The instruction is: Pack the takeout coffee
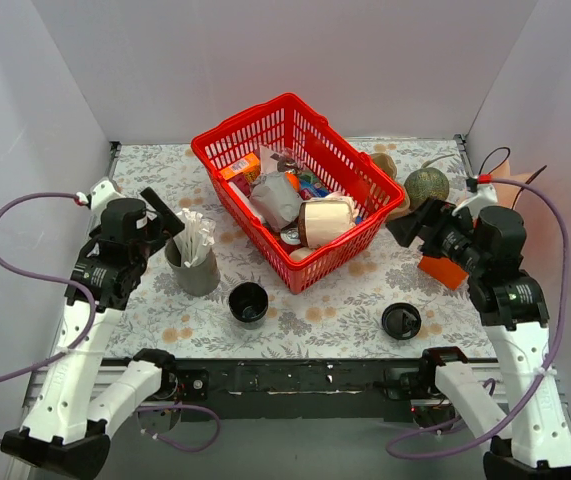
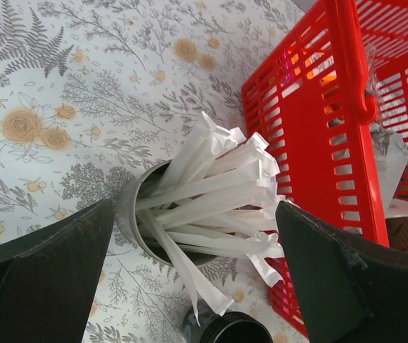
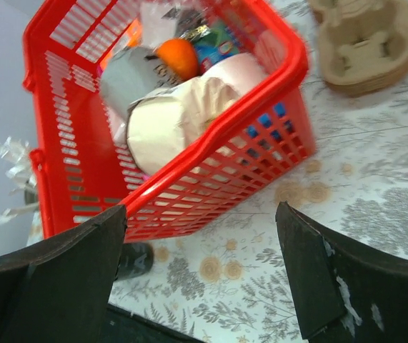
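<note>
The takeout coffee (image 1: pixel 248 302) is a small round black cup standing on the floral tablecloth near the front, just in front of the red basket (image 1: pixel 227 140). Its rim shows at the bottom of the left wrist view (image 2: pixel 236 330) and its side at the left of the right wrist view (image 3: pixel 136 259). A flat black lid (image 1: pixel 401 321) lies to the right of it. My left gripper (image 1: pixel 165 217) is open above the grey cup of white sticks (image 1: pixel 195 256). My right gripper (image 1: pixel 410 223) is open and empty beside the basket's right side.
The red basket holds several packets and cups. A cardboard cup carrier (image 3: pixel 366 44), a round green melon or pumpkin and an orange thing (image 1: pixel 443 271) lie at the right. White walls close in the table on three sides.
</note>
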Available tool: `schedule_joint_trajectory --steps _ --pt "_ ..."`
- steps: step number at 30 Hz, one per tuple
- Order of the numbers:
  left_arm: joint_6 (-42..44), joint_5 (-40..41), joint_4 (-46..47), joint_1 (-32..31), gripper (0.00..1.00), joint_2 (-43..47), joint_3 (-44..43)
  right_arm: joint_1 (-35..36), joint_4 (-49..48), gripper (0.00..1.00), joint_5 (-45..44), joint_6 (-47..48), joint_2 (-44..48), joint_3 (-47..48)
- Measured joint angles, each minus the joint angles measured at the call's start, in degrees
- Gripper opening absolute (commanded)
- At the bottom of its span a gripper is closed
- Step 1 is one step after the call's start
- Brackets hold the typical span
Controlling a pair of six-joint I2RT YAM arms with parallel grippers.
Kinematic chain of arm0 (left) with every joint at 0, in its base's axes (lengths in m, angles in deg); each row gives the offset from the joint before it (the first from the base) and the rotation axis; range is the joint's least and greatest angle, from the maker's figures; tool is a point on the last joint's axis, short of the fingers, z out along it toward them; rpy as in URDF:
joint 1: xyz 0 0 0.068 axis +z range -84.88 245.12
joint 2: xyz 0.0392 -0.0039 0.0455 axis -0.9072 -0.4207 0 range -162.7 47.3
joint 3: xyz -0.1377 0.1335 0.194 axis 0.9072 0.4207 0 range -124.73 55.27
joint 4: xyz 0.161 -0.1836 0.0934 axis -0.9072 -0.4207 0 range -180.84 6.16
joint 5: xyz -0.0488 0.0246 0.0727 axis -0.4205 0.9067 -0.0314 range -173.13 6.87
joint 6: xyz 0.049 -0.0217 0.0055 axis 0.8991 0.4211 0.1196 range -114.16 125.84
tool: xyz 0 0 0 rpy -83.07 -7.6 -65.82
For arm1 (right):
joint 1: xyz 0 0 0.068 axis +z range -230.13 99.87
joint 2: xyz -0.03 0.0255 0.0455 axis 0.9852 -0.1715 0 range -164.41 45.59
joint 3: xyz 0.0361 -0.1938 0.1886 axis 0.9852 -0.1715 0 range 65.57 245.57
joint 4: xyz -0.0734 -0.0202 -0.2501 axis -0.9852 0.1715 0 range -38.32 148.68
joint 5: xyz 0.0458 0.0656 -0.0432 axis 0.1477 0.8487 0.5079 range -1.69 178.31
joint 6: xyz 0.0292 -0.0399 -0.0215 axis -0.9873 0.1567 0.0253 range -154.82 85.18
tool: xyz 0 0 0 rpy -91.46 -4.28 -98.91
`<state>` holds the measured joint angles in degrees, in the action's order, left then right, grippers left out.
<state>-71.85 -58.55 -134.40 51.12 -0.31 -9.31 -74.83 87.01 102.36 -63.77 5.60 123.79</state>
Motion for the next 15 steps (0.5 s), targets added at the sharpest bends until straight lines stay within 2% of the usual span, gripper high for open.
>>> schedule_joint_trajectory --steps 4,8,11,15 --pt "1.4 -3.7 0.4 0.0 0.98 -2.4 -1.7 11.7 -4.0 0.91 -6.6 -2.5 -4.7 -0.6" --pt "2.1 -8.5 1.7 0.0 0.98 -7.2 -10.1 22.9 -6.6 0.91 -17.2 -4.5 -12.6 -0.4" --pt "2.3 -9.1 3.9 0.0 0.98 -12.7 -16.2 25.2 -7.1 0.89 -23.4 -7.3 -16.9 -0.9" --pt "2.5 -7.1 6.2 0.0 0.98 -23.5 -22.4 25.6 -8.9 0.87 -29.2 -9.2 -16.9 -1.9"
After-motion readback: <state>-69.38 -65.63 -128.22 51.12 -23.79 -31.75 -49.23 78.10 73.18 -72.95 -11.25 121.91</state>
